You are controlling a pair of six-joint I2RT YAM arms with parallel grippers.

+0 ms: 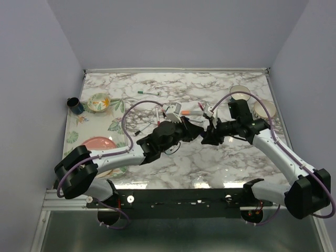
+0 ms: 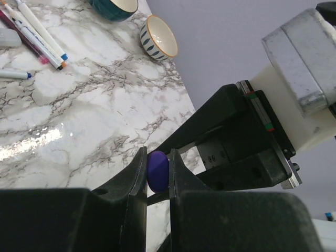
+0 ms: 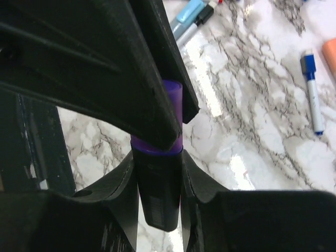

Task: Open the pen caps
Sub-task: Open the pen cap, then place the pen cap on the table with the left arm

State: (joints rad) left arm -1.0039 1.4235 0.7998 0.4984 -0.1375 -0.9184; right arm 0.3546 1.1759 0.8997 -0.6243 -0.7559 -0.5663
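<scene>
Purple cap (image 2: 157, 171), smooth rounded plastic, sits pinched between the matte black fingers of the left pincer (image 2: 157, 163). Right pincer (image 3: 157, 170) is clamped on the dark cylindrical pen body (image 3: 160, 202), above the glossy marbled desk (image 2: 79, 115).

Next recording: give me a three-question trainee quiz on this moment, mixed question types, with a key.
1. True or false: the left gripper is shut on the marker's cap.
2. Multiple choice: what is clamped in the right gripper? A) the marker's dark body; B) a bowl; C) nothing at all.
3. Fill in: the cap held between the two arms is coloured ____.

Key: 1 true; 2 A; 3 purple.
</scene>
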